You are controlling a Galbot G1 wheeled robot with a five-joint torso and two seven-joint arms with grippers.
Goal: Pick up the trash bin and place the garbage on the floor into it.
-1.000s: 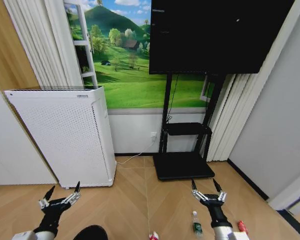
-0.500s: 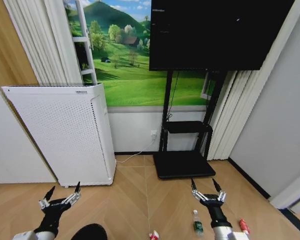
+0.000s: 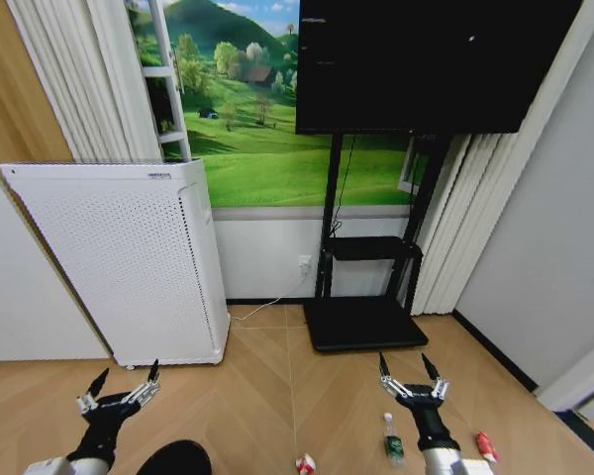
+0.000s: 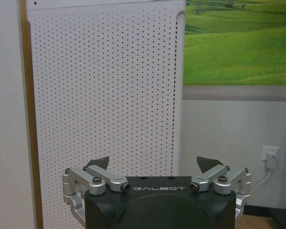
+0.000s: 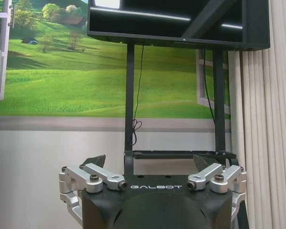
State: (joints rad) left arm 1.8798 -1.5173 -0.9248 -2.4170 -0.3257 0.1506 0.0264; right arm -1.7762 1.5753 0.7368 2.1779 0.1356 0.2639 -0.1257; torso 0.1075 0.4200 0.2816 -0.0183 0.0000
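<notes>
Left gripper point(image 3: 125, 381): fingers spread, empty, well above the wood floor point(image 3: 267, 396).
Right gripper point(image 3: 404, 368): fingers spread, empty, above the clear green-labelled bottle point(image 3: 392, 442).
Red-and-white scrap point(image 3: 304, 464), red wrapper-like piece point(image 3: 485, 446): on the floor.
Small black round trash bin point(image 3: 178, 459): at the frame's bottom edge.

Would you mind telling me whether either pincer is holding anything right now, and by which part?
Nothing is held: the left pincer and the right pincer are both open and empty.
</notes>
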